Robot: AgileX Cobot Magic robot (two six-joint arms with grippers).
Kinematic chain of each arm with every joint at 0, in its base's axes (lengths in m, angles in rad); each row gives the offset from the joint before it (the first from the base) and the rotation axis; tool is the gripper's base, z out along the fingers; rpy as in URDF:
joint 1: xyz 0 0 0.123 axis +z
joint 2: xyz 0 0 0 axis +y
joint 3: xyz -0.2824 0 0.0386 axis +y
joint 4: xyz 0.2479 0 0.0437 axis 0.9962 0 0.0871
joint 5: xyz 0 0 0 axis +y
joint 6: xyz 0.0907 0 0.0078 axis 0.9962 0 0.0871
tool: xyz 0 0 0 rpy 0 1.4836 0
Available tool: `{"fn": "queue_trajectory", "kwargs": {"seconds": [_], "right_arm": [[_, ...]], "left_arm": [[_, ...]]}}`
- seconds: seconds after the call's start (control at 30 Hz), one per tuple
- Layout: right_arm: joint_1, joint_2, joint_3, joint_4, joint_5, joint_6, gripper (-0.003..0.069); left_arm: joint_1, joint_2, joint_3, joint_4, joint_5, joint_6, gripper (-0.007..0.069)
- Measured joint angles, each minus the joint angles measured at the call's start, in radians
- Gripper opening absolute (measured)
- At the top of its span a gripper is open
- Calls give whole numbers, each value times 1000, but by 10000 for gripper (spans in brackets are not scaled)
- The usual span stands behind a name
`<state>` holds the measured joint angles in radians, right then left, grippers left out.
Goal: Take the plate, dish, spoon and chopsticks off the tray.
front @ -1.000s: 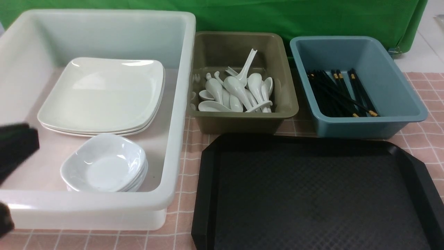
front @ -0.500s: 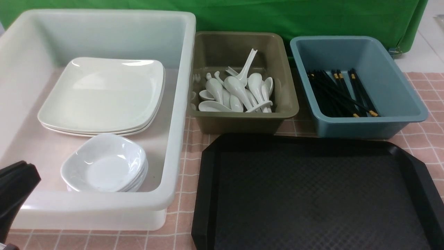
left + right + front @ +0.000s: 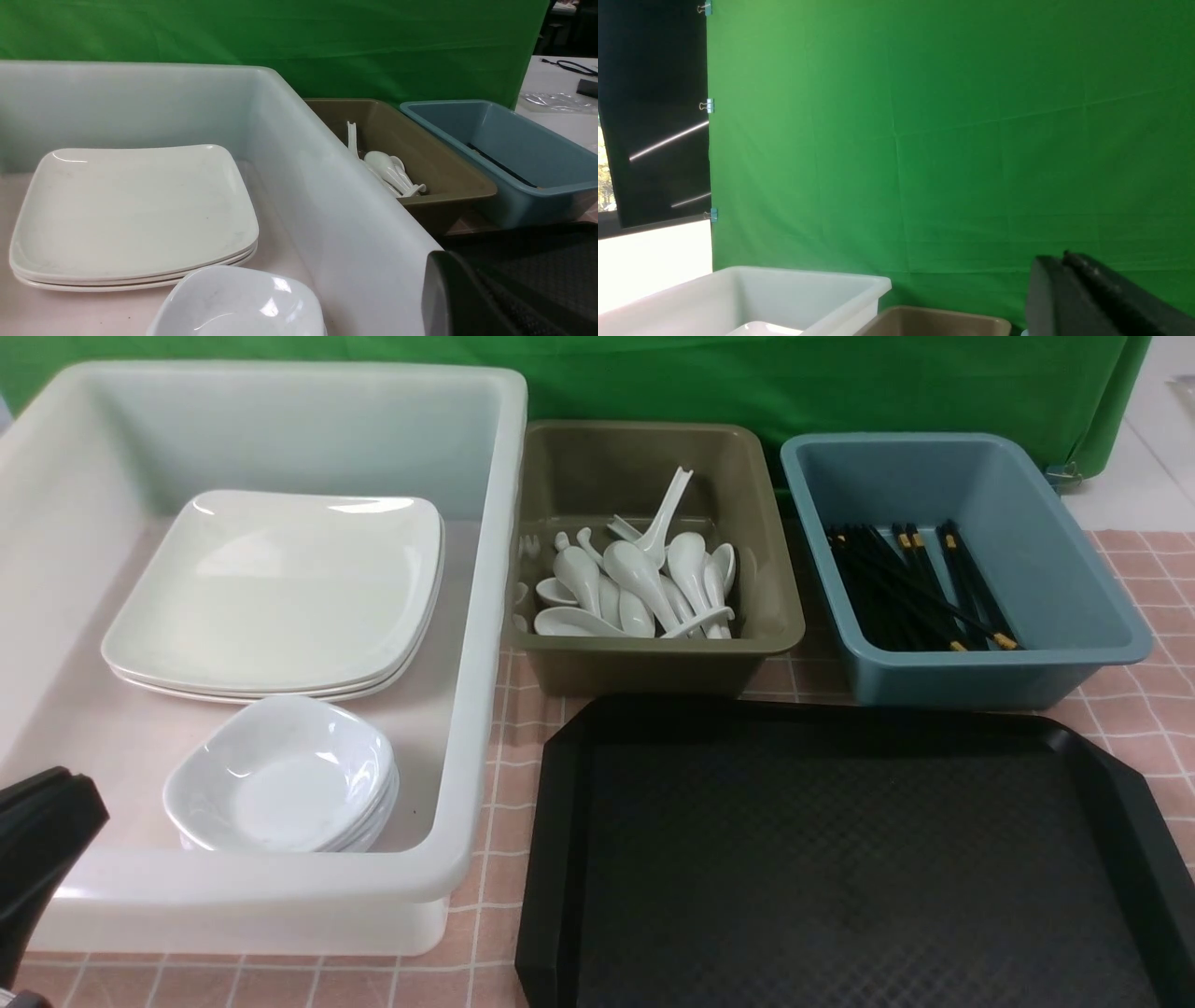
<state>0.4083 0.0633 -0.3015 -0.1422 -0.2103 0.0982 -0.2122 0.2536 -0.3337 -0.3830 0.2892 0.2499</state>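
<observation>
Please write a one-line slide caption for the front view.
Black tray cleared; plates and dishes in white bin, spoons and chopsticks sorted.

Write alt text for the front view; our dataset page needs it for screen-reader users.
An empty black tray sits front right. Behind it, an olive bin holds spoons and a blue bin chopsticks; a white bin at left holds stacked plates and dishes.

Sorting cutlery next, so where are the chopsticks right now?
In the front view the chopsticks lie in the blue bin at the far right, beside the olive bin of spoons and beyond the black tray.
</observation>
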Motion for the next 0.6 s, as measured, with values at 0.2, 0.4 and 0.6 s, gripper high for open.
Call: {"fn": "queue_trajectory", "kwargs": {"seconds": [0.2,0.4,0.6], "right_arm": [[0,0,0,0,0,0,85],[0,0,0,0,0,0,99],[0,0,0,0,0,1,127]], "left_arm": [[0,0,4,48,-9,-6,4],[55,-75,147,214,-189,-122,4],[201,-196,324,288,-251,-153,4]]}}
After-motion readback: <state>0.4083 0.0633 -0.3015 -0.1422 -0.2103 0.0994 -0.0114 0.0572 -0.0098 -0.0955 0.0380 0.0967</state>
